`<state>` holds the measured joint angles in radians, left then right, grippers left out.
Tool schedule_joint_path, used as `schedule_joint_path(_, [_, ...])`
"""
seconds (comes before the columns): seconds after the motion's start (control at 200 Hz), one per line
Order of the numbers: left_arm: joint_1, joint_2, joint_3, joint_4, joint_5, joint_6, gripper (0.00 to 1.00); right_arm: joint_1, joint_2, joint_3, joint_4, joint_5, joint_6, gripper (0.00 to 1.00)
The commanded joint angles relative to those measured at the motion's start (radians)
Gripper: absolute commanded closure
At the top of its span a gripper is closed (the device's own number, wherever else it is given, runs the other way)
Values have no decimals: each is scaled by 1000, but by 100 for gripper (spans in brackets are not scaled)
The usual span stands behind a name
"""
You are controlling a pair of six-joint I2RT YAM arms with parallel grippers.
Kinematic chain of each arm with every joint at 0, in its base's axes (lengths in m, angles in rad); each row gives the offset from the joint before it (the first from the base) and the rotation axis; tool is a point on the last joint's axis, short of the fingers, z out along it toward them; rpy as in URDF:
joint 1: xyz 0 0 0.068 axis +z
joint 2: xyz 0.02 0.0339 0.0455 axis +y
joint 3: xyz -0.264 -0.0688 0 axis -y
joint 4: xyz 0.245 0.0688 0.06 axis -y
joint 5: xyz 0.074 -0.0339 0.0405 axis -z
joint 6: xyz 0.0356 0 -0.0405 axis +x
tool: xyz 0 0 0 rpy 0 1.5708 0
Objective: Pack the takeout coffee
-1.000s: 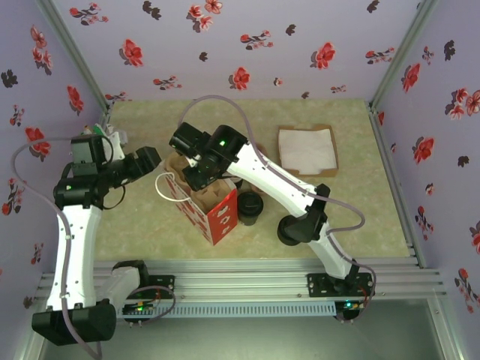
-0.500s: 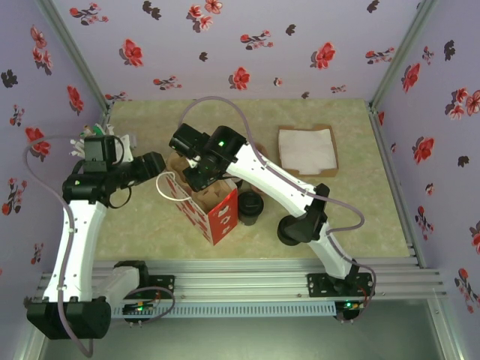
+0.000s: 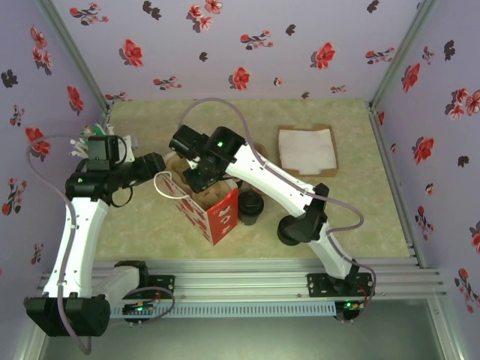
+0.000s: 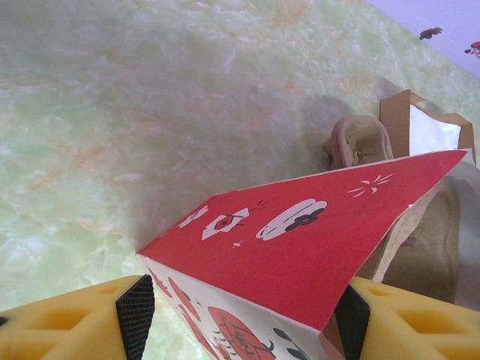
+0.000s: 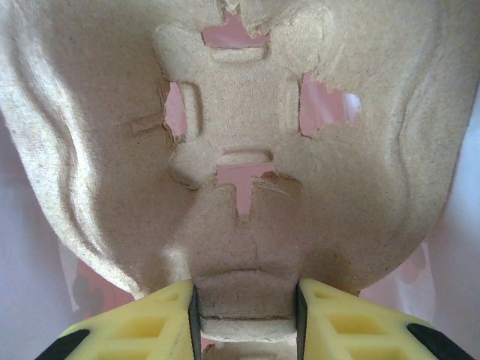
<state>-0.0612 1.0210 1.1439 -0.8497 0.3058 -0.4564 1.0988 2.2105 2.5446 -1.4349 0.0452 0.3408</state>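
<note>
1. Two claws work at the red paper bag (image 3: pixel 217 214). The left claw (image 4: pixel 240 322) has its pads wide apart with the bag's top corner between them and a gap between the left pad and the paper. It is not squeezing.
2. The right claw (image 5: pixel 245 315) is clamped on the middle bridge of a brown pulp cup carrier (image 5: pixel 240 150), held ahead of its fingers at the bag's mouth.
3. The takeout coffee (image 3: pixel 250 208) stands upright, nearer the arm bases and to the right of the right claw, just beside the bag.
</note>
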Motion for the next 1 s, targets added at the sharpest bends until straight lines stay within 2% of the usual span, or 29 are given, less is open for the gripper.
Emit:
schedule_joint_path(0.0, [-5,-3,-4,-1,-31,17,34,8,-10,-6,-14,-16,3,65])
schedule_joint_path(0.995, [-6,-19,-4,7,-16,13,34,20,111,31,-49,-10,3,65])
